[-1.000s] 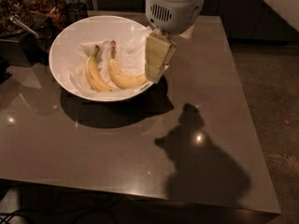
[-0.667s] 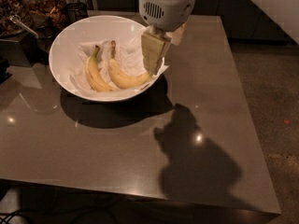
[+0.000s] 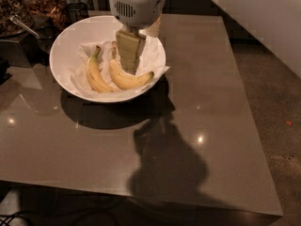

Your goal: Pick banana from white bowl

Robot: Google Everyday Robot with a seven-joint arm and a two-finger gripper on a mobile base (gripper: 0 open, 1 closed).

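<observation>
Near edge is just bare table (image 3: 202,107); the white bowl (image 3: 59,55) sits toward its 11 o'clock corner. Inside, the banana (image 3: 129,80) lies at 3 o'clock of the green-stemmed one (image 3: 94,74). The gripper (image 3: 130,65) hangs over its stem half, and it isn't gripping anything. I'd drop straight down, clamp mid-curve, and dodge the paper (image 3: 153,55).

white bowl (image 3: 60,51): we saw a smooth, glossy white finish.
paper lining (image 3: 151,55): crumpled, matt white paper.
banana (image 3: 131,81): smooth yellow peel, dry brown stem.
table (image 3: 221,107): we found it polished, glossy grey.
gripper (image 3: 130,66): over the bowl, above the banana; matt beige casing.
</observation>
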